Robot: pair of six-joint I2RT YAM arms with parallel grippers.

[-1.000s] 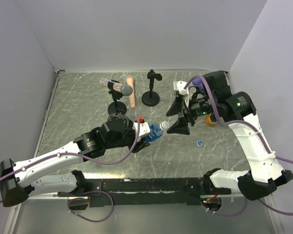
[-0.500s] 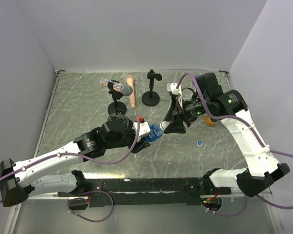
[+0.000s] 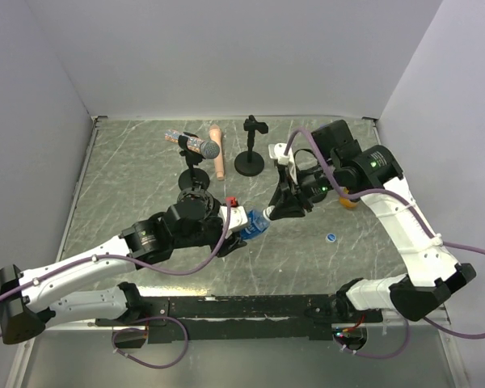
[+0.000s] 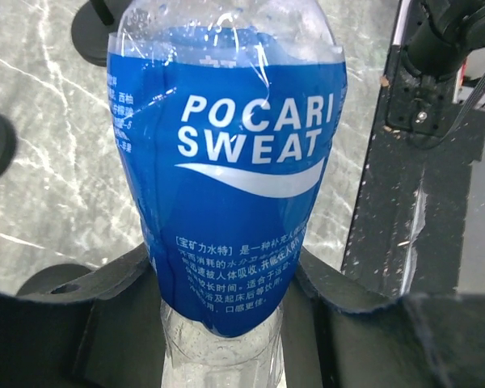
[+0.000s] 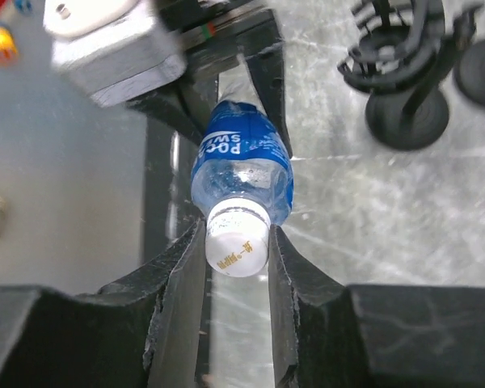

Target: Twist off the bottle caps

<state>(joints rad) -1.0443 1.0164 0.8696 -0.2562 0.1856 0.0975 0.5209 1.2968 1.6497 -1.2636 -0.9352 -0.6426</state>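
L gripper is clenched on the bottle, a blue one w/ the label POCARI SWEAT. Its two fingers press the lower body from both sides. The bottle is held over the middle of the table, tilted, w/ the neck pointing up toward the R arm.

R gripper is closed on the white cap. In the R wrist view both fingers touch the cap, one on each side, w/ no gap visible. The cap sits on the neck of the bottle; if it is tight or already loose, I cannot tell.

A blue cap lies alone on the table, to the right of the bottle and nearer to the arm bases, apart from both grippers. An orange bottle is just behind the R arm, mostly hidden.

At the far part of the table a mic rests on a small stand. A pinkish stick lies beside it, and a 2nd stand is just right of the stick.
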